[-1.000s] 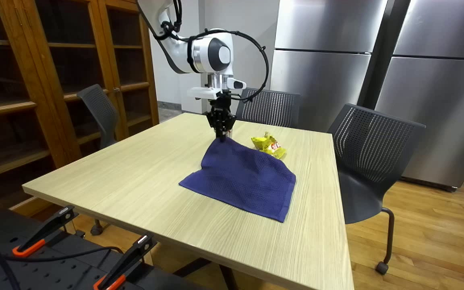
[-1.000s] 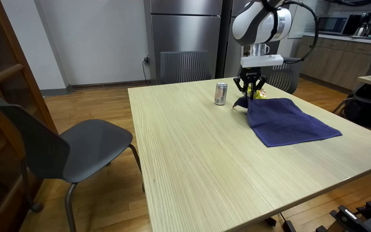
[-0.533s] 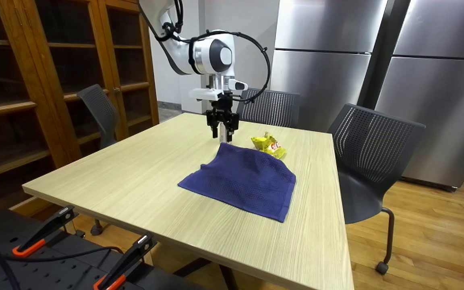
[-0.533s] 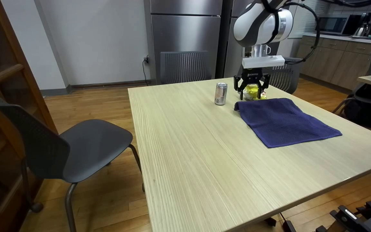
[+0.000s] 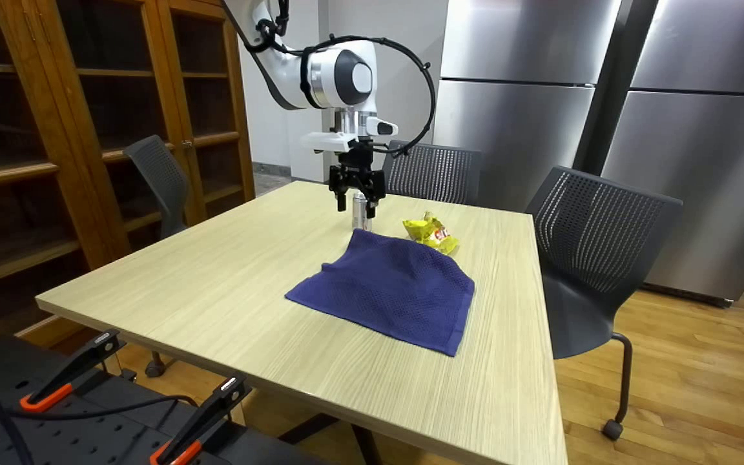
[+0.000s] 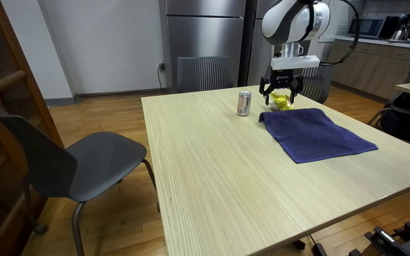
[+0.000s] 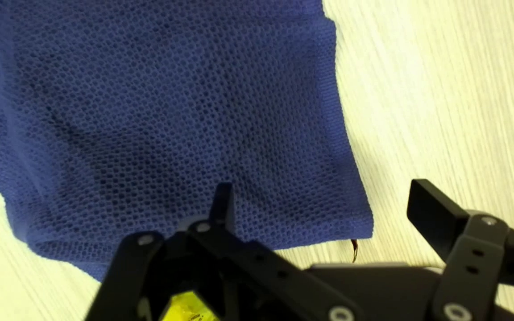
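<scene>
The gripper (image 6: 279, 102) hangs right of centre in the upper half of an exterior view, its jaws spread wide and holding nothing. Below and apart from it, the dark blue cloth (image 6: 315, 134) lies rumpled on the pale wooden table (image 6: 198, 170), at the right of that frame. In the wrist view the cloth fills the upper left, and the fingers (image 7: 435, 214) stand well apart at the bottom: one over the cloth, the other past its corner, over the table. A crumpled yellow packet (image 5: 433, 232) sits near the cloth's edge. In an exterior view, a silver can (image 6: 244, 104) stands upright left of the gripper.
</scene>
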`<state>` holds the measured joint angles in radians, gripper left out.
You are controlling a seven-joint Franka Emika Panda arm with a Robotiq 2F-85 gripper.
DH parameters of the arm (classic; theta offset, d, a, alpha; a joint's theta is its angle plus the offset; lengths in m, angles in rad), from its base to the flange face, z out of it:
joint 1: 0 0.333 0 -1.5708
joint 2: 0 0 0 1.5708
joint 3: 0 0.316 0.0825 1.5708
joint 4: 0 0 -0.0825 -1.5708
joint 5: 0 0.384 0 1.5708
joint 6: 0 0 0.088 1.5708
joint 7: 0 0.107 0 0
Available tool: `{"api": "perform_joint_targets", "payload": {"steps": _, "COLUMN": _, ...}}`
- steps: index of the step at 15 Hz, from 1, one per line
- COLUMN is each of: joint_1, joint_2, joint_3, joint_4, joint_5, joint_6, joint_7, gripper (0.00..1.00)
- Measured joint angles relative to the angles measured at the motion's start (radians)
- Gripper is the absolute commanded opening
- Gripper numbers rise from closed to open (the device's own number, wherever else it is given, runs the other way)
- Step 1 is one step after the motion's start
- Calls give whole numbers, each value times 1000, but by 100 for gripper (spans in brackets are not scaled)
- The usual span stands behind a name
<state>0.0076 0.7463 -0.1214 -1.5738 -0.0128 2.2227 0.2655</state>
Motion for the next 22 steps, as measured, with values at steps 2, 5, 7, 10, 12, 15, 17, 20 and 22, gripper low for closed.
{"api": "perform_joint_targets", "payload": {"steps": 2, "joint_1": 0, "joint_2": -39, "joint_3": 0, "joint_4": -38, "joint_5": 0, "joint_6": 2, "joint_7": 0, "gripper": 100}}
{"api": "perform_joint_targets", "payload": {"steps": 5, "joint_1": 0, "joint_2": -99, "joint_3": 0, "joint_4": -101, "joint_5": 0, "joint_6": 5, "joint_7": 0, "gripper": 100}}
{"api": "perform_joint_targets", "payload": {"steps": 7, "joint_1": 0, "joint_2": -139, "joint_3": 0, "joint_4": -146, "joint_5": 0, "joint_6": 10, "joint_7": 0, "gripper": 100}}
{"api": "perform_joint_targets", "payload": {"steps": 10, "joint_1": 1, "joint_2": -197, "joint_3": 0, "joint_4": -212, "joint_5": 0, "joint_6": 24, "joint_7": 0, "gripper": 100}}
{"api": "perform_joint_targets", "payload": {"steps": 12, "joint_1": 3, "joint_2": -237, "joint_3": 1, "joint_4": -259, "joint_5": 0, "joint_6": 38, "joint_7": 0, "gripper": 100}}
{"api": "perform_joint_targets", "payload": {"steps": 15, "joint_1": 8, "joint_2": -292, "joint_3": 4, "joint_4": -324, "joint_5": 0, "joint_6": 64, "joint_7": 0, "gripper": 100}}
{"api": "perform_joint_targets", "payload": {"steps": 17, "joint_1": 13, "joint_2": -327, "joint_3": 6, "joint_4": -366, "joint_5": 0, "joint_6": 82, "joint_7": 0, "gripper": 100}}
{"api": "perform_joint_targets", "payload": {"steps": 20, "joint_1": 23, "joint_2": -378, "joint_3": 8, "joint_4": -427, "joint_5": 0, "joint_6": 109, "joint_7": 0, "gripper": 100}}
{"api": "perform_joint_targets", "payload": {"steps": 22, "joint_1": 31, "joint_2": -412, "joint_3": 9, "joint_4": -468, "joint_5": 0, "joint_6": 127, "joint_7": 0, "gripper": 100}}
